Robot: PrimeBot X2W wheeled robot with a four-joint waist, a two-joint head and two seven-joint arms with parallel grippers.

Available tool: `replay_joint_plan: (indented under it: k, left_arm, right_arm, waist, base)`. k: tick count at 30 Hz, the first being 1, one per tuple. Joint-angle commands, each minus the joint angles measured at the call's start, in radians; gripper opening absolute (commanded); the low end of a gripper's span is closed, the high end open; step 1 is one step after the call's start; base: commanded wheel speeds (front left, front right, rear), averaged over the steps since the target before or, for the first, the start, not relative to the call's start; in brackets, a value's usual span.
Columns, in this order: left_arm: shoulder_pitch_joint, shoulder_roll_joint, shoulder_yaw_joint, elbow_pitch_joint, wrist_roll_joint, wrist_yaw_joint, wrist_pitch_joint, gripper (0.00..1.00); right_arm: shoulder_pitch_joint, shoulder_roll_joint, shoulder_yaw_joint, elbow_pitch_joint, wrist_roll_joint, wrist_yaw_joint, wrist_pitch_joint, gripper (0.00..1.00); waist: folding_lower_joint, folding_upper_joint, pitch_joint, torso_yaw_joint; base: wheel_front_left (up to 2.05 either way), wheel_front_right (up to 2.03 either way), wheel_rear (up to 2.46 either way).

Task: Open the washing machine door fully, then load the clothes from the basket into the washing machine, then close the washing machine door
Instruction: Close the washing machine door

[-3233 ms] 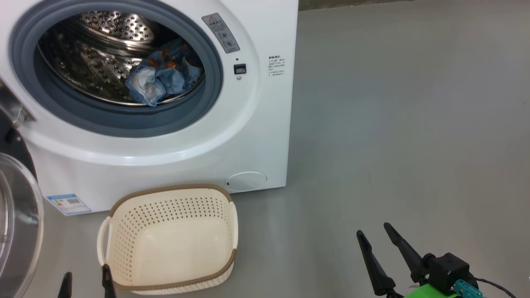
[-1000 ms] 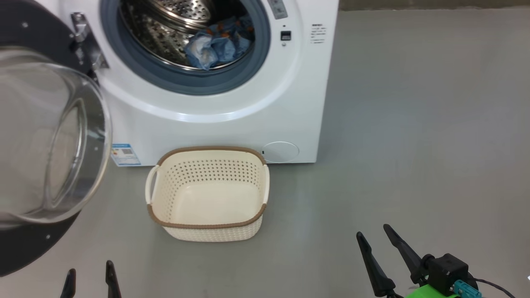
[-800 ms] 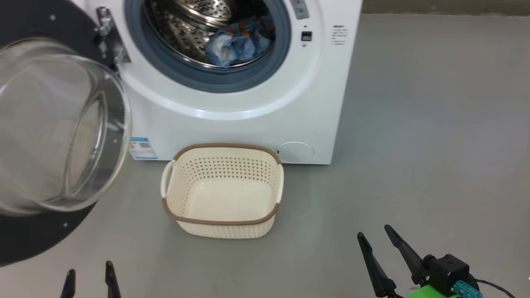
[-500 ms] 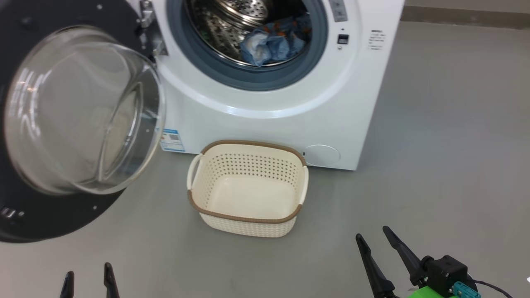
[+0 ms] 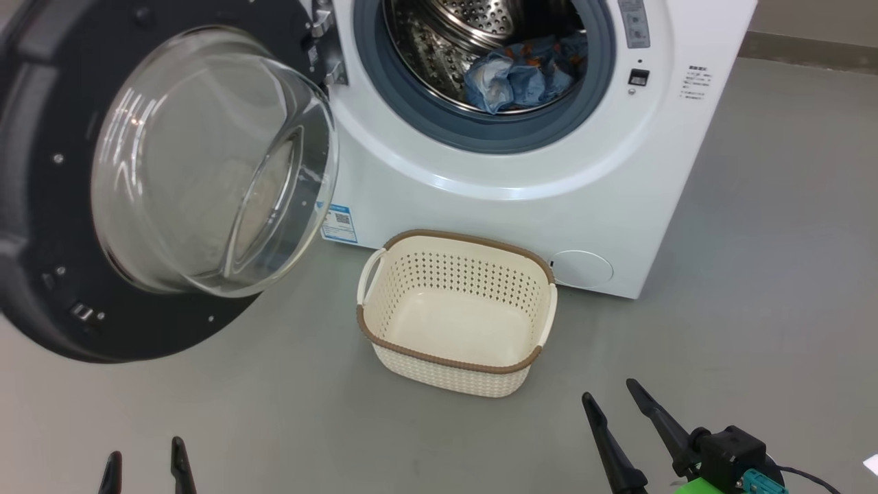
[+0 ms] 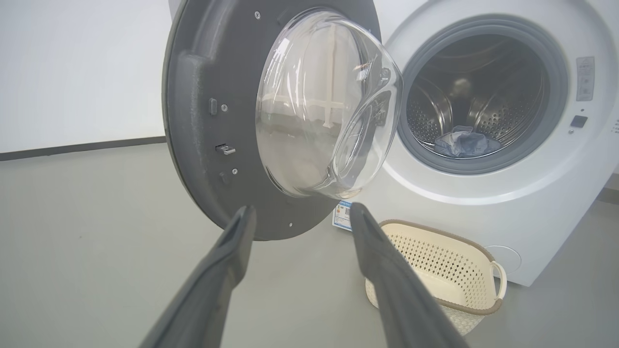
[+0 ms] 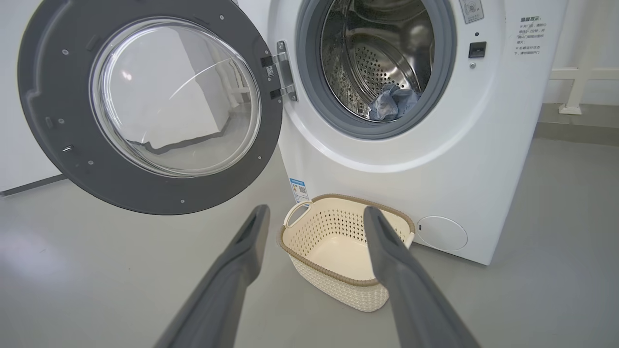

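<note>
While both hands stand with their dark fingers spread wide and grip nothing, the left hand (image 5: 144, 453) sits at the lower left of the head view and the right hand (image 5: 608, 391) at the lower right, touching neither door nor basket. The washing machine door (image 5: 41, 206) hangs swung out to the left on its metal hinge (image 5: 328, 48), its black rim ringing a bulging clear glass centre (image 5: 206, 158). The clothes (image 5: 525, 75) (a bunched light-blue heap with orange-brown marks) lie low in the perforated steel drum (image 5: 439, 41) of the washing machine (image 5: 494, 219), behind the grey rubber ring (image 5: 480, 137). The cream basket (image 5: 466, 237) stands on the floor (image 5: 754, 240) just before the machine, its bare bottom showing. Both hands point forward toward the machine, fingers rising from the view's bottom edge.
</note>
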Motion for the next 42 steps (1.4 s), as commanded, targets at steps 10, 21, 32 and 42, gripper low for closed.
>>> replay_joint_plan:
  k: [10,21,32,42]
  left_arm:
    - [0.001,0.002,0.027,-0.022,-0.005,0.003,-0.006,1.0]
    - [0.0,0.002,0.026,-0.023,-0.011,0.011,-0.006,1.0]
    - [0.002,0.002,0.025,-0.028,-0.008,0.019,-0.006,1.0]
    - [-0.002,0.002,0.031,-0.031,-0.003,0.024,-0.006,0.11]
  right_arm:
    - [-0.017,-0.01,0.036,-0.015,-0.006,0.002,-0.005,1.0]
    - [-0.022,-0.013,0.04,-0.015,-0.005,0.002,-0.005,1.0]
    - [-0.028,-0.017,0.049,-0.012,-0.001,0.002,-0.005,1.0]
    - [-0.034,-0.019,0.045,-0.012,-0.003,0.002,-0.005,1.0]
  waist:
    - [0.0,-0.0001,-0.01,0.041]
    - [0.0,-0.0001,-0.002,0.051]
    - [0.0,-0.0001,0.003,0.044]
    - [0.0,-0.0001,0.013,0.035]
  base:
    - [0.0,0.0,0.0]
    - [0.0,0.0,0.0]
    - [0.0,0.0,0.0]
    - [0.0,0.0,0.0]
